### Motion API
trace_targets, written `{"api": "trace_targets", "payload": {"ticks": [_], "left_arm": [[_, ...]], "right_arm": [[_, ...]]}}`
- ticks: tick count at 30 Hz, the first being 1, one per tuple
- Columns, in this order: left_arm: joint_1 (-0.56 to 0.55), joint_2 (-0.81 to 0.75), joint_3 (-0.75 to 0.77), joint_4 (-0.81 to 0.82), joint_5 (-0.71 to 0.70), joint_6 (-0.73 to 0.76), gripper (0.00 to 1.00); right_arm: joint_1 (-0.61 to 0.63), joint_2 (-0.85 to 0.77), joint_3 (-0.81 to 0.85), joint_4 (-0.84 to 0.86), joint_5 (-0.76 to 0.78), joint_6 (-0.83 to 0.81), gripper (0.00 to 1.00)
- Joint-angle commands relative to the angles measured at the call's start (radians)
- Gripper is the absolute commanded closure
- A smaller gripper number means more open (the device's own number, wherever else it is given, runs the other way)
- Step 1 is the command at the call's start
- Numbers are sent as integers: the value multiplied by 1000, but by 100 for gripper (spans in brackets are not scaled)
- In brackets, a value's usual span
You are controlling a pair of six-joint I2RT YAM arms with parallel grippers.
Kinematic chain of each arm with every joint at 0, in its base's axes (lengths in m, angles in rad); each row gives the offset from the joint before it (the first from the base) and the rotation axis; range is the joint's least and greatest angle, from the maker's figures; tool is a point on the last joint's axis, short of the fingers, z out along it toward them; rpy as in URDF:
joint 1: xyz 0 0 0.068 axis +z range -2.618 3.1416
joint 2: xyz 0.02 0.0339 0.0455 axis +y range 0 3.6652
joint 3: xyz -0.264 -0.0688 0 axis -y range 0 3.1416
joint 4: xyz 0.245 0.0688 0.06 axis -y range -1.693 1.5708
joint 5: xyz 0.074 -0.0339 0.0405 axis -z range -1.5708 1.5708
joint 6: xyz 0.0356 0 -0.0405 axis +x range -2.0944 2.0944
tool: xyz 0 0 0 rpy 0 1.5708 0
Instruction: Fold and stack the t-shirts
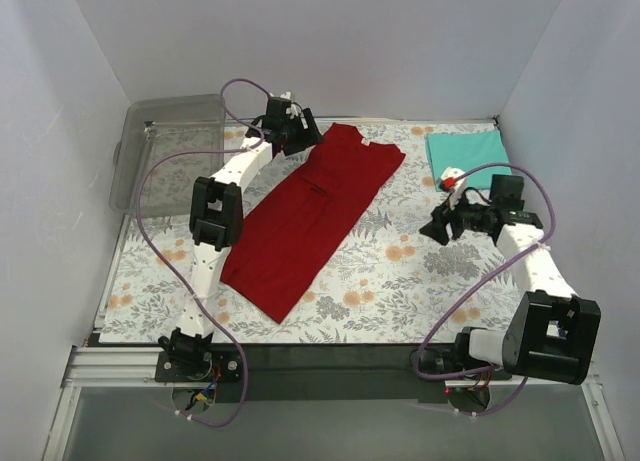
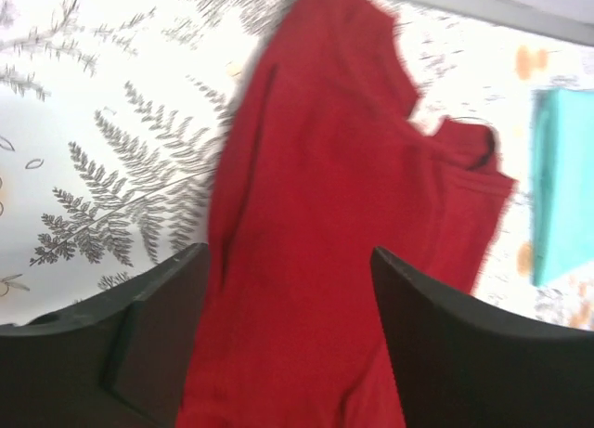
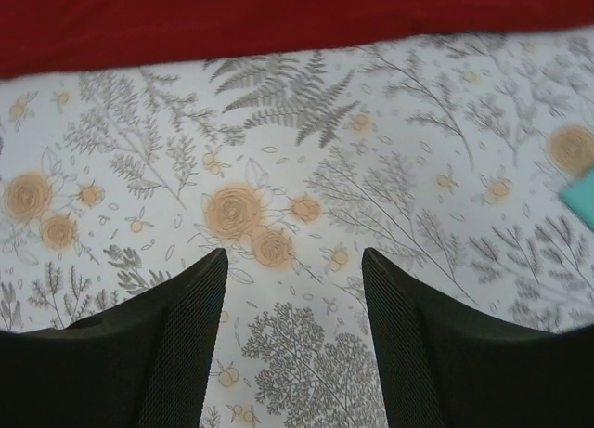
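The step in hand looked like the folding of the red t-shirt (image 1: 315,216), which lay on the floral worktop (image 1: 400,271) as a long narrow strip. It ran on a slant from its neck end at the far middle down to its hem near the left arm's base. The teal t-shirt (image 1: 468,153) sat already folded into a neat square at the far right corner, well apart from the red one.

By my judgement the red strip had its sides brought in but not yet its length, so the next move called for a grip at one end of the strip, to carry that end over toward the other. After that it would want lifting onto the teal square.

The left arm reached far forward, its left claw (image 1: 298,131) poised above the neck end of the red cloth. The jaws stood apart with nothing between them, though the wrist view was blurred and I could not say whether the tips brushed the fabric. The right arm was bent low on its own side. Its right claw (image 1: 445,224) was likewise released, pointing toward the red shirt over bare worktop beside it and holding nothing.
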Motion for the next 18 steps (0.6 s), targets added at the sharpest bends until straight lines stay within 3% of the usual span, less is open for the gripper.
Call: {"api": "trace_targets", "payload": {"ticks": [1,3,4,6,8,10,13,14,18], "left_arm": [[6,-235,-2,38,55,45,34],[6,-350,-80,38,63,103,33],[6,-395,-127,40,48,122,31],[6,-508,-230,58,16,186,29],[7,-697,-439,104,-53,218,24],[9,-908,-674,141,-96,247,19],[29,-1122,-883,181,-150,258,14],[44,-1260,-1003,174,-165,260,14],[55,-1568,-1221,109,-273,264,11]], "right_arm": [[166,-11,-34,-75,-94,-259,43],[263,-31,-64,-89,-107,-387,40],[348,-52,-95,-92,-111,-526,38],[428,-69,-118,-92,-111,-666,29],[559,-17,-47,-163,-66,-811,27],[689,82,17,-176,-24,-819,30],[880,168,97,-158,138,-828,34],[921,190,110,-129,162,-813,35],[1093,287,163,-43,286,-750,39]]}}
